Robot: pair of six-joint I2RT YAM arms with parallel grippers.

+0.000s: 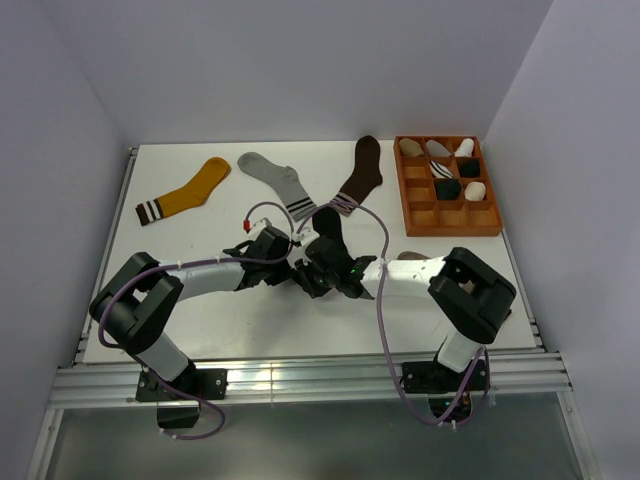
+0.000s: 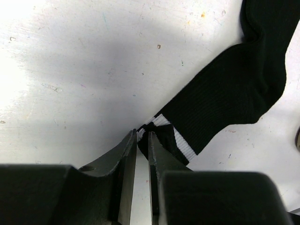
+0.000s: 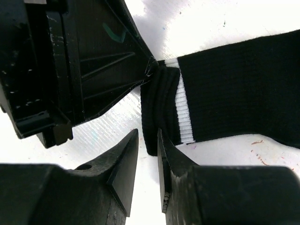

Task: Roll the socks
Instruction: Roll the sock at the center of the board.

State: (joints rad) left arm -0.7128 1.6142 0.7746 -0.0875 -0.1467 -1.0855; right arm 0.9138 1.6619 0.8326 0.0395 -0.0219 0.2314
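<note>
My left gripper [image 2: 143, 135] is clenched on a cuff corner of the black sock with white cuff stripes [image 2: 234, 84], which lies on the white table [image 1: 180, 240]. A green squiggle [image 3: 115, 33] on that gripper's side is unreadable. My right gripper [image 3: 147, 133] stands narrowly parted at the cuff's other corner; I cannot tell whether it grips. Beyond lie a mustard sock [image 1: 190, 190], a grey sock [image 1: 275, 178], a brown sock [image 1: 362, 172] and a wooden tray [image 1: 450, 228]

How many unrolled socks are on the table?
5: yellow sock far left, grey sock beside it, brown sock right of that, black sock mid-table, another brown sock partly under my right arm; others may be hidden.
</note>
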